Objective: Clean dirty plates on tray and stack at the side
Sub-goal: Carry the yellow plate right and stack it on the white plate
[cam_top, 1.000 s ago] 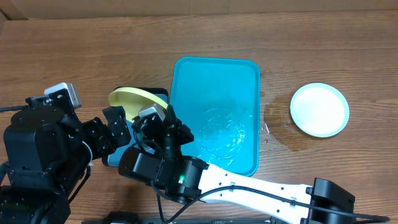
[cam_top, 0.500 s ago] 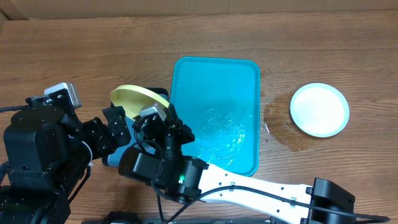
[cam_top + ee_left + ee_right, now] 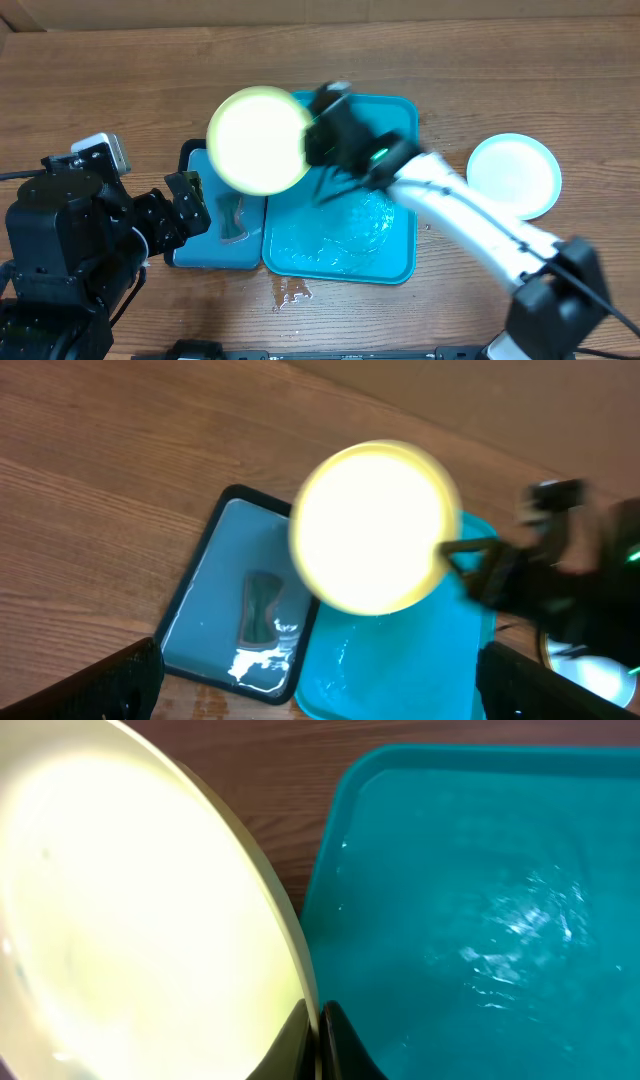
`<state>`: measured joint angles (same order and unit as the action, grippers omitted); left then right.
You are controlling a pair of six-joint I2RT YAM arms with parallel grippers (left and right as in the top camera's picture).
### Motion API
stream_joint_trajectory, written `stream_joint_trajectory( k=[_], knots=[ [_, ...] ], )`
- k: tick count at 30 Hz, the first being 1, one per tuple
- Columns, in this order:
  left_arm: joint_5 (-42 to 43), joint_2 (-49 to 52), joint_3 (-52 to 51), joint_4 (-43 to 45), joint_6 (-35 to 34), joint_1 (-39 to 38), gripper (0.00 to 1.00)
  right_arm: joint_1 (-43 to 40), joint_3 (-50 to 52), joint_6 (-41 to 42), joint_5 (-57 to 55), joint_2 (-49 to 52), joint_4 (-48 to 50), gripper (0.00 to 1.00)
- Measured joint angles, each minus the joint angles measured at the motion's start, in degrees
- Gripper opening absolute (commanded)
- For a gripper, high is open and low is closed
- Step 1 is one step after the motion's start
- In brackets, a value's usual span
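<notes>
The right claw (image 3: 316, 1042) is clamped on the very rim of the yellow-green plate (image 3: 260, 140), and only a thin sliver of edge is pinched. That's where trouble is expected first: the plate is probably wet, it's cantilevered way out to one side of the grip, and it could easily be twisted or slipped loose by any quick swing. The plate is held up in the air, face toward the overhead camera, over the seam between the teal tray (image 3: 398, 112) and the small black-rimmed tray (image 3: 190, 250). If it's dropped here, it'd be landed on a rim and bounced, or splashed into the water pooled in either tray. A dark lump (image 3: 262, 608) is seen lying in the small tray; what it is can't be told. A puddle (image 3: 290, 292) is already spilled on the tabletop (image 3: 120, 70) by the teal tray's front edge, so more drips should be expected along the carry path. The light-blue plate (image 3: 513, 176) is sat well off to the right, and a sloppy set-down there could knock it sliding. The left claw (image 3: 178, 208) is spread apart with nothing in it, beside the small tray.
</notes>
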<state>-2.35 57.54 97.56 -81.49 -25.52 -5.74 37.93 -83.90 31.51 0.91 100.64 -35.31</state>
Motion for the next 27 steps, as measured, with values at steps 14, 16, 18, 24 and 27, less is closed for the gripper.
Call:
stream_joint_trajectory(
  k=[14, 16, 18, 24, 27],
  knots=[
    [0.0, 0.0, 0.0, 0.0, 0.0, 0.0, 1.0, -52.3, 2.3, 0.0, 10.6, -6.6, -29.5, 0.04],
    [0.0, 0.0, 0.0, 0.0, 0.0, 0.0, 1.0, -56.6, 5.6, -0.4, 9.1, -5.8, -29.0, 0.04],
    [0.0, 0.0, 0.0, 0.0, 0.0, 0.0, 1.0, -60.7, 10.0, -0.7, 7.9, -4.5, -28.0, 0.04],
    [0.0, 0.0, 0.0, 0.0, 0.0, 0.0, 1.0, -65.8, 16.5, -3.6, 8.7, -2.6, -27.3, 0.51],
    [0.0, 0.0, 0.0, 0.0, 0.0, 0.0, 1.0, -65.9, 16.3, -7.4, 13.2, -3.2, -27.5, 0.56]
  ],
)
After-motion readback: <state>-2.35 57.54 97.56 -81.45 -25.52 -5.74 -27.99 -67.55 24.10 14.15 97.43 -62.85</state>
